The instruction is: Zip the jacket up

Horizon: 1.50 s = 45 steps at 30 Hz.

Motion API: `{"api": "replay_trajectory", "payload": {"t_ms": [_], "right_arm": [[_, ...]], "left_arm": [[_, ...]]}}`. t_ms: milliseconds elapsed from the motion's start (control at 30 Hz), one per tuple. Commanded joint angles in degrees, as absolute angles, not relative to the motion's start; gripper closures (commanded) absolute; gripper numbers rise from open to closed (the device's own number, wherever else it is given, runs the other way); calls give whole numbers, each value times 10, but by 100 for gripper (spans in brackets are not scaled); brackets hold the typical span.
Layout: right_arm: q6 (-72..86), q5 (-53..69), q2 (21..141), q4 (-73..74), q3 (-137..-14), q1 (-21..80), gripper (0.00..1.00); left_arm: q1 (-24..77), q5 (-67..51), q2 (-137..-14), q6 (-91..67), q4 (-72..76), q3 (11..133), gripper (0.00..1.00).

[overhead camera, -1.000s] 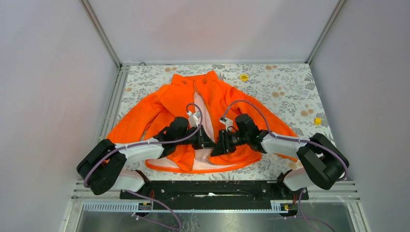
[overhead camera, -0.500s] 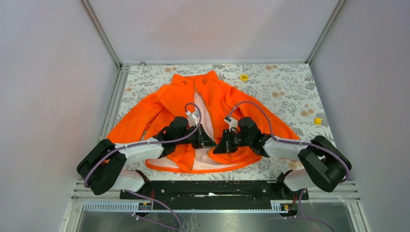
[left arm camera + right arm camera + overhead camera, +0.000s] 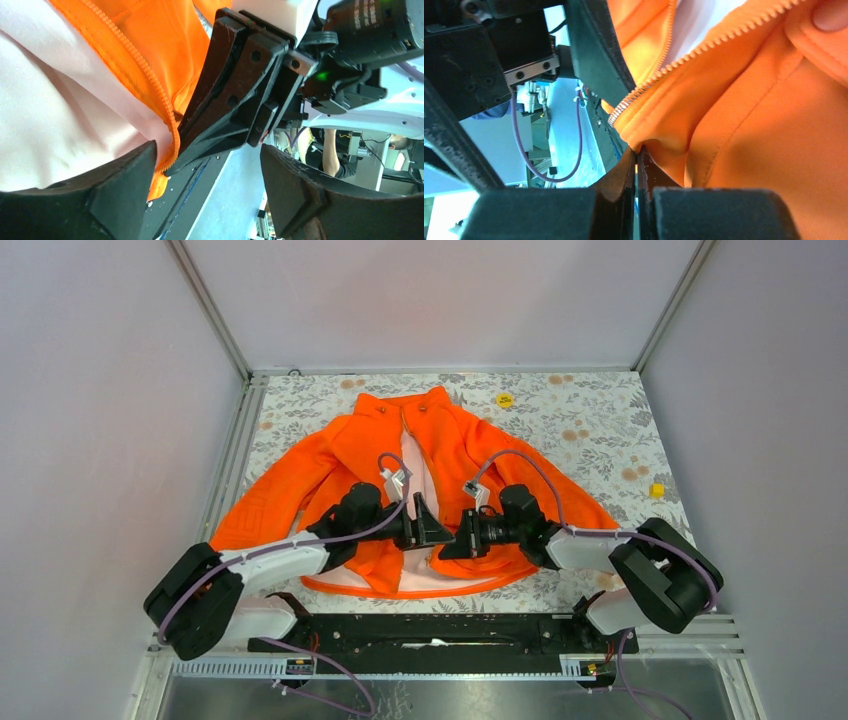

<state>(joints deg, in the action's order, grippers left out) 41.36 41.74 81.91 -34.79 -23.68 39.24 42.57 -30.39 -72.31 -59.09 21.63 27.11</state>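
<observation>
The bright orange jacket [image 3: 350,455] lies front-up on the floral table, unzipped, with its white lining [image 3: 50,110] showing down the middle. My right gripper [image 3: 447,543] is shut on the lower front edge of the jacket [image 3: 734,115], its fingertips pinching a fold just below the bottom end of the zipper teeth [image 3: 649,82]. My left gripper [image 3: 432,525] faces it from the left with jaws open. In the left wrist view the left gripper [image 3: 207,185] holds nothing. The right gripper's black fingers [image 3: 235,100] grip the end of the zipper tape [image 3: 125,60] just past it.
A flat yellow disc [image 3: 505,399] lies to the right of the collar and a small yellow cube [image 3: 657,490] sits at the table's right edge. Grey walls close in three sides. A black and metal rail [image 3: 430,632] carrying the arm bases runs along the near edge.
My left gripper has opened and let go of the jacket edge, and its arm has swung slightly left. My right gripper has closed on the jacket's lower front edge.
</observation>
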Motion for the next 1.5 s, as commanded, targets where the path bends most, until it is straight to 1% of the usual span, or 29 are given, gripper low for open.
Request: {"api": "replay_trajectory", "payload": {"t_ms": [0, 67, 300, 433, 533, 667, 833, 1067, 1167, 1300, 1367, 1400, 1467], "right_arm": [[407, 502, 827, -446, -228, 377, 100], [415, 523, 829, -471, -222, 377, 100], [434, 561, 843, -514, -222, 377, 100], [436, 559, 847, -514, -224, 377, 100], [419, 539, 842, -482, -227, 376, 100], [398, 503, 828, -434, -232, 377, 100], [381, 488, 829, -388, -251, 376, 96], [404, 477, 817, -385, -253, 377, 90], [420, 470, 813, -394, -247, 377, 90], [435, 467, 814, -401, -244, 377, 87], [446, 465, 814, -405, -242, 377, 86], [455, 460, 814, -401, -241, 377, 83], [484, 431, 808, -371, -246, 376, 72]], "left_arm": [[414, -320, -672, -564, 211, 250, 18], [411, -323, -656, -555, 201, 241, 12], [410, -334, -655, -510, 198, 233, 6], [410, -372, -686, -518, 263, 232, 6], [410, -402, -696, -546, 300, 220, 14], [410, -391, -660, -551, 268, 194, 26], [411, -375, -609, -563, 241, 185, 42], [415, -365, -637, -569, 239, 202, 63], [421, -361, -653, -570, 241, 206, 70], [427, -346, -650, -572, 235, 205, 74], [429, -333, -642, -568, 222, 207, 80], [431, -325, -639, -560, 211, 211, 84], [441, -303, -632, -539, 180, 223, 89]]}}
